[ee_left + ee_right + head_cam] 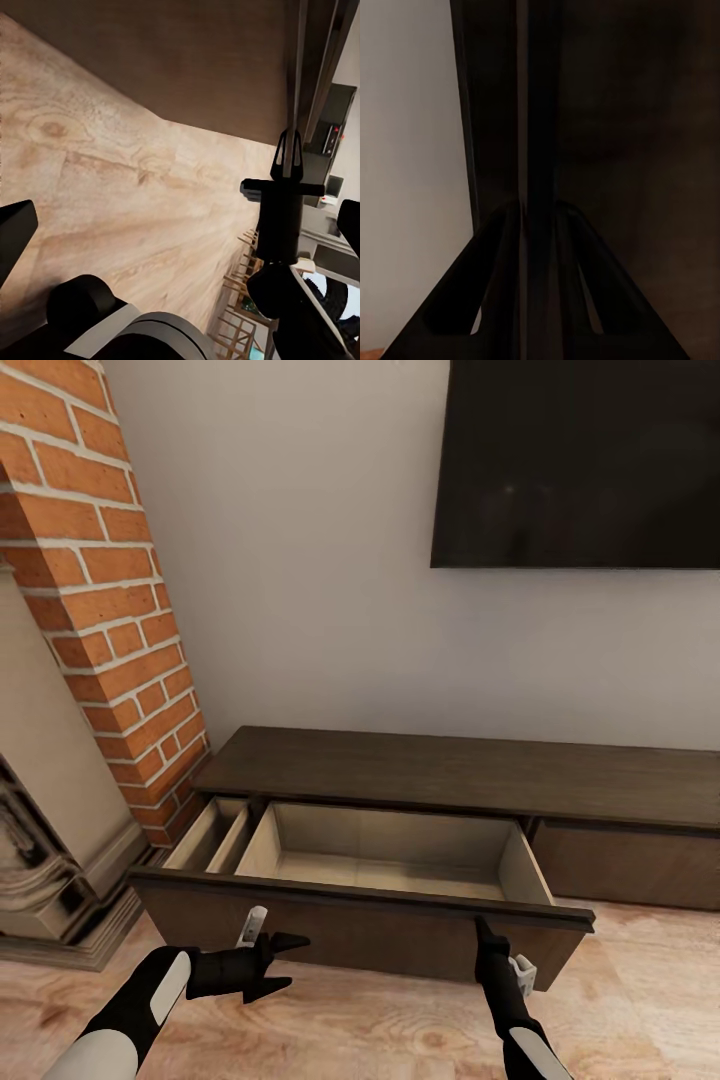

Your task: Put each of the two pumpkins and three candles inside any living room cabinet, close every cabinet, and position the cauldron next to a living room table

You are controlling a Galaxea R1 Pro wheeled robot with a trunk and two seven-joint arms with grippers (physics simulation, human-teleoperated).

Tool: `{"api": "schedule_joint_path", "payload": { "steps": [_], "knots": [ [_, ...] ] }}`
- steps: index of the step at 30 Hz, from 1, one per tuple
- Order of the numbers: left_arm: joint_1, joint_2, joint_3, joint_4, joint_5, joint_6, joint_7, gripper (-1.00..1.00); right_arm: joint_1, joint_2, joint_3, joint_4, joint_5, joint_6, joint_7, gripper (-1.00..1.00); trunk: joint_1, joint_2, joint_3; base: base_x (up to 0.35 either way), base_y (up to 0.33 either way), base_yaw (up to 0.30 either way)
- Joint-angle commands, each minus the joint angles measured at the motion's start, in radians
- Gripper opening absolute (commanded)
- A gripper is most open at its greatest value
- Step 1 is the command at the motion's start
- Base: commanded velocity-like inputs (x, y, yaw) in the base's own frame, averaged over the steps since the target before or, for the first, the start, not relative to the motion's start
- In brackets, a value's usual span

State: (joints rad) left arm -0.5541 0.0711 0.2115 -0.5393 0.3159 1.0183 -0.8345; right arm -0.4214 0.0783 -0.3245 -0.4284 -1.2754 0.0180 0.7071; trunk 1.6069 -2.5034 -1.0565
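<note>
The long low dark-brown cabinet point(460, 770) stands against the wall with its left drawer point(390, 860) pulled out, and the inside of the drawer is bare. My right gripper point(484, 932) is at the top rim of the drawer front point(350, 932). In the right wrist view its fingers point(502, 247) are closed on that thin dark rim. My left gripper point(288, 963) hangs open in front of the drawer front, low over the floor, holding nothing. The pumpkins, candles and cauldron are out of view.
A brick chimney point(110, 590) and a stone fireplace base point(40, 880) stand at the left, close to the drawer's corner. A dark TV point(580, 460) hangs on the wall above. The drawer has a narrow side compartment point(210, 835). Wooden floor point(380, 1030) lies below my arms.
</note>
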Motion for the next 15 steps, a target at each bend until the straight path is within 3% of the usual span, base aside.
{"api": "schedule_joint_path", "payload": {
  "steps": [1, 7, 15],
  "knots": [
    [0.000, 0.000, 0.000, 0.000, 0.000, 0.000, 0.000, 1.00, 0.000, -0.015, -0.018, -0.006, -0.021, 0.002, 0.011, -1.00, 0.000, 0.000, 0.000, -0.011, 0.000, 0.000],
    [0.000, 0.000, 0.000, -0.001, 0.000, 0.000, 0.000, 1.00, 0.000, -0.015, -0.018, -0.006, -0.021, 0.002, 0.011, -1.00, 0.000, 0.000, 0.000, -0.005, 0.000, 0.000],
    [0.000, 0.000, 0.000, 0.000, 0.000, 0.000, 0.000, 1.00, 0.000, -0.015, -0.018, -0.006, -0.021, 0.002, 0.011, -1.00, 0.000, 0.000, 0.000, -0.102, 0.000, 0.000]
  ]
}}
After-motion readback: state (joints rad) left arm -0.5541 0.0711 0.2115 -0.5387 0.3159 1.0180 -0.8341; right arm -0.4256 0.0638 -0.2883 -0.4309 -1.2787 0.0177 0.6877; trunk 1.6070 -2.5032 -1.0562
